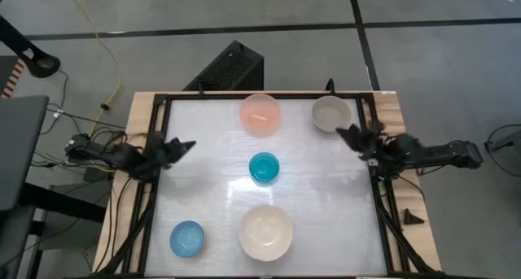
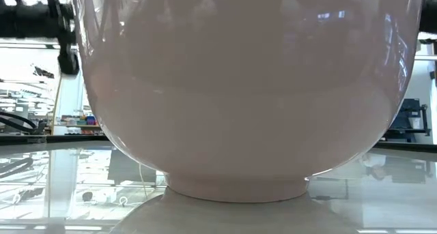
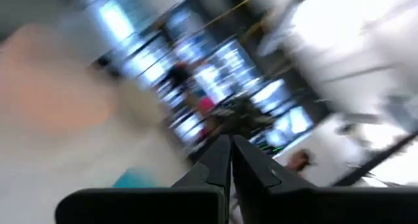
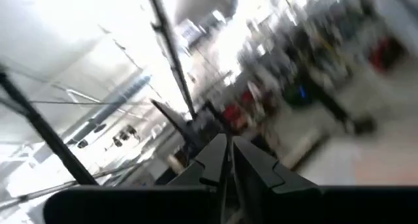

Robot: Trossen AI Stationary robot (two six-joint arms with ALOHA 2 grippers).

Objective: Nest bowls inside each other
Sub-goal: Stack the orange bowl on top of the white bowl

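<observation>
The left claw [image 1: 186,146] sits at the left edge of the table, about halfway up it, with its two fingers pressed together and nothing in them. The right claw [image 1: 345,133] sits at the right edge, near the far corner, and its fingers look shut too, with nothing held. Just beside the right claw, a little farther back, is the grey bowl [image 1: 330,114]. That bowl is the nearest one to any claw, so I think the right arm could reach it first. The pink bowl [image 1: 260,114] stands at the far edge in the middle, between the two arms, a bit closer to the right claw. The teal bowl [image 1: 264,168] is in the very middle of the table, about as far from one claw as from the other. The white bowl [image 1: 265,233] is at the near edge in the middle, well apart from both claws. The blue bowl [image 1: 187,239] is near the front left corner, on the left arm's side. No bowl is inside another yet; all five stand alone. The bowls are round, so a claw can come at a rim from any side. Both claws would need to open before they can take a rim.
</observation>
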